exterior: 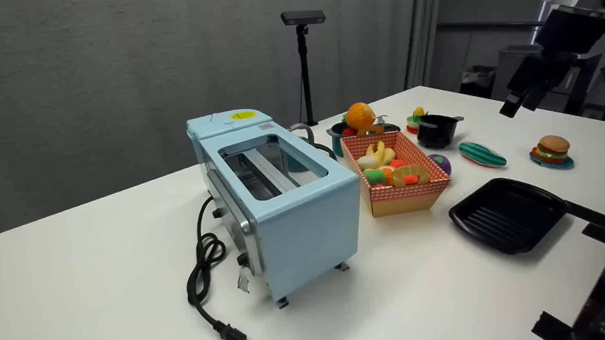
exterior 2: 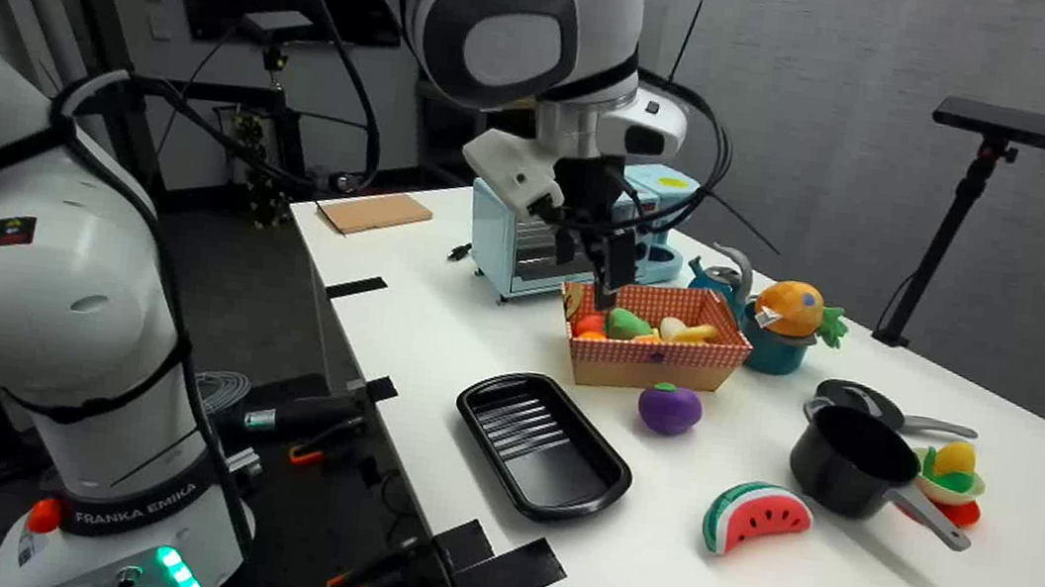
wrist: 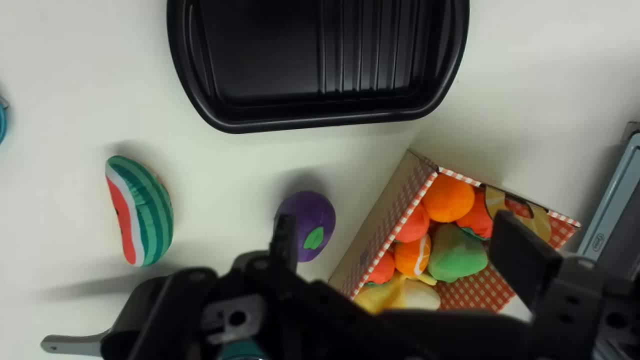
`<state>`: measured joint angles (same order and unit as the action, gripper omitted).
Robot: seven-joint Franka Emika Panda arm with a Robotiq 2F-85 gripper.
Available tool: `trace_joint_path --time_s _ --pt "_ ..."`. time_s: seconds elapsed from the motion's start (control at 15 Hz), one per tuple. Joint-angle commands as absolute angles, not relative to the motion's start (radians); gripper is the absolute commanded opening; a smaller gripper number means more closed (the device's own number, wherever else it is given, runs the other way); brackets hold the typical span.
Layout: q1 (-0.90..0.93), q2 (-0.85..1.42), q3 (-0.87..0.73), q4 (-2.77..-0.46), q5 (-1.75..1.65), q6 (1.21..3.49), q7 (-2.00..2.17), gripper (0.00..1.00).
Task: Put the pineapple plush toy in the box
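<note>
The pineapple plush toy is rounded and orange-yellow with green leaves. It rests on top of a teal pot in both exterior views (exterior: 360,116) (exterior 2: 790,308), beside the box, and is out of sight in the wrist view. The box has red-checkered sides and an open top; it shows in both exterior views (exterior: 403,205) (exterior 2: 651,379) and the wrist view (wrist: 382,212). It holds several soft fruits. My gripper (wrist: 402,245) is open and empty, high above the table. It also shows in both exterior views (exterior: 520,105) (exterior 2: 591,270). Its fingers frame part of the box from above.
A light-blue toaster (exterior: 307,243) stands beside the box. A black grill pan (exterior 2: 544,446), purple plush (exterior 2: 670,409), watermelon slice (exterior 2: 754,517), black pot (exterior 2: 855,464), frying pan (exterior 2: 858,400), blue kettle (exterior 2: 721,280) and burger toy (exterior: 552,148) sit on the table.
</note>
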<state>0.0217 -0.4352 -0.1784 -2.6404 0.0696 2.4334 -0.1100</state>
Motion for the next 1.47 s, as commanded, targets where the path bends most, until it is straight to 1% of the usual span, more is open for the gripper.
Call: trace_joint_path --time_s 0.0,1.4 --pt "0.0 -0.432 -0.156 -2.639 0.083 2.43 -0.12 1.0" --pt "0.0 -0.431 -0.157 -2.637 0.083 2.43 -0.125 1.0"
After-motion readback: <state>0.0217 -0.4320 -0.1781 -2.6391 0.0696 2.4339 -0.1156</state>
